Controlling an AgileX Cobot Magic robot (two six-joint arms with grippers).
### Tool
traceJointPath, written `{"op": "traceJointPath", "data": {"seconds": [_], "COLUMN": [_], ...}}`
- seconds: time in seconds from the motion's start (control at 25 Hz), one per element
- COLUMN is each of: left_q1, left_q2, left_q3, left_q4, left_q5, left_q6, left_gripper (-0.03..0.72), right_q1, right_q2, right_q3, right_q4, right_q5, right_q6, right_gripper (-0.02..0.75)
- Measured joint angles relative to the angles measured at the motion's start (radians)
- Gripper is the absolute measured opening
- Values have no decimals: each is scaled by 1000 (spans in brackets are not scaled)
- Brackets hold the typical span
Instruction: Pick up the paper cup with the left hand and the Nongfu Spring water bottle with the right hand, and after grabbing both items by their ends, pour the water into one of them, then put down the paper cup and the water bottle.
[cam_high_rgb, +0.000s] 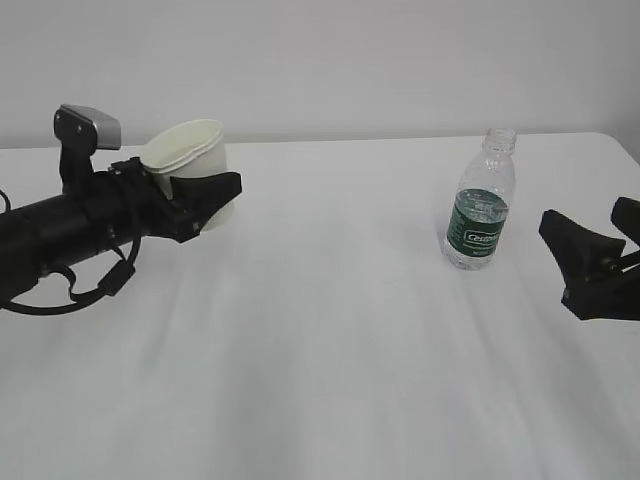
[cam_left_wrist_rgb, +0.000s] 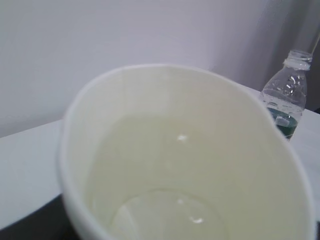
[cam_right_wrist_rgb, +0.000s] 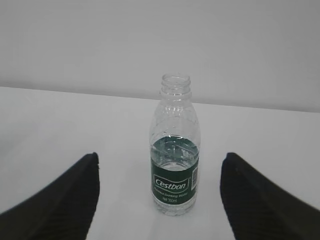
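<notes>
The pale paper cup (cam_high_rgb: 188, 152) hangs above the table at the left, tilted slightly, with my left gripper (cam_high_rgb: 207, 188) shut on its lower wall. In the left wrist view the cup (cam_left_wrist_rgb: 185, 150) fills the frame and hides the fingers; small glints show at its bottom. The capless water bottle (cam_high_rgb: 482, 205) stands upright at the right, with water (cam_right_wrist_rgb: 175, 152) up to about the top of its dark green label. My right gripper (cam_high_rgb: 592, 238) is open and level with the bottle. The bottle (cam_right_wrist_rgb: 175, 165) stands ahead of the gripper (cam_right_wrist_rgb: 160, 159), apart from both fingers.
A white cloth covers the table (cam_high_rgb: 320, 360), which ends at a plain pale wall behind. The bottle (cam_left_wrist_rgb: 287, 102) shows at the right edge of the left wrist view. The table's right corner (cam_high_rgb: 615, 140) lies just beyond the bottle.
</notes>
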Motion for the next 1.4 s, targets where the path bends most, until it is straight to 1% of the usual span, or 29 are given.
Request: {"op": "traceJointPath", "data": {"seconds": [0.16,0.48,0.6,0.8,0.96,1.08,1.24,1.4], "left_q1": [8,14,33,101,148,171,174,175], "left_q2": [0,0,0,0,0,0,-13,-17], "left_q3": [4,4,11,62,131,175,219,233], "left_q4": [8,4,-5,-33,-119,-174,-221,-266], "left_q5": [0,8,10,4,4,4,4,3], "left_q6": [28,36,38,61,126,174,226,245], "left_gripper": [452,451,451,451,451,450,450,450], "right_q1": [0,0,0,0,0,0,0,0], "right_q2": [0,0,0,0,0,0,0,0], "right_q3": [0,0,0,0,0,0,0,0], "right_q4": [0,7,7,7,7,7,7,7], "right_q5": [1,7,8,8,8,11,35,46], "right_q6": [0,0,0,0,0,0,2,2], "right_gripper": [574,574,574,574,574,574,574,574]}}
